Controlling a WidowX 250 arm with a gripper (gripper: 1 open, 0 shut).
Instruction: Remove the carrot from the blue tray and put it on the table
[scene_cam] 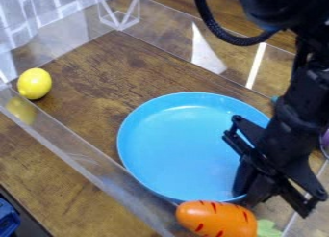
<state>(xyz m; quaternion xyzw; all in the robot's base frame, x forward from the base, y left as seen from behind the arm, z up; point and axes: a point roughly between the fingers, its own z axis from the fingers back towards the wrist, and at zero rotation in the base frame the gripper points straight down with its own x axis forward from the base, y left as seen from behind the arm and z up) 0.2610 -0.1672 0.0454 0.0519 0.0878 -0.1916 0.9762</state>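
Carrot (216, 220) at tray's five o'clock rim, blue tray (180, 144) on table (115, 67), gripper (264, 188) clenched, contents unclear

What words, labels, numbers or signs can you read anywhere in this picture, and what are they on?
None: no readable text, number or sign shows anywhere.
The carrot, blue tray, lemon and table are plain.
The black gripper and arm show no legible marking.
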